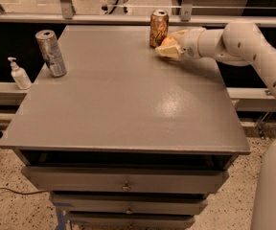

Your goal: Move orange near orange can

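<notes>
The orange can [158, 28] stands upright at the far edge of the grey table [123, 95], right of centre. The orange [168, 42] sits just right of the can, low over the tabletop, between the fingers of my gripper [170, 45]. The gripper reaches in from the right on the white arm [234, 42] and is opening around the orange. Only the top of the fruit shows; the fingers hide the rest.
A silver-grey can [51, 53] stands at the table's left edge. A white pump bottle [19, 74] stands on a lower ledge to the left. Drawers [126, 185] sit under the tabletop. A rail [80, 18] runs behind the table.
</notes>
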Controlling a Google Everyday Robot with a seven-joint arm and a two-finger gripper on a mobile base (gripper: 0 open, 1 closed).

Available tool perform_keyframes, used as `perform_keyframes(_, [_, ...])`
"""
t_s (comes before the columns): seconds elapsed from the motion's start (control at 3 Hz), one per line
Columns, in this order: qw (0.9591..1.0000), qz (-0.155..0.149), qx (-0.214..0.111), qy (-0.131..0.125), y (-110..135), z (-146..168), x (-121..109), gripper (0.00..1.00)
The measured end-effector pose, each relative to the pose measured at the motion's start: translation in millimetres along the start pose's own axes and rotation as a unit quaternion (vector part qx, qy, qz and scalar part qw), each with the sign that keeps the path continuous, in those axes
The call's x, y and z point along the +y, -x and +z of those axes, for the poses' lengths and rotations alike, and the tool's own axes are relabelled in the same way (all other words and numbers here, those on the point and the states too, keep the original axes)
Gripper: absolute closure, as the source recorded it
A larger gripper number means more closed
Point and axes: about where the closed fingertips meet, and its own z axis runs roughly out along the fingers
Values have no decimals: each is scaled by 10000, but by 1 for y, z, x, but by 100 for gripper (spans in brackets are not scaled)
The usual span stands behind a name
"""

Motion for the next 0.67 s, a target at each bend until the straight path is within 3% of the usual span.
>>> perform_keyframes(0.33, [10000,52,-26,41,-3,3,3,0])
perform_keyframes(0.67, [9999,82,-61,55,-3,-2,5,0])
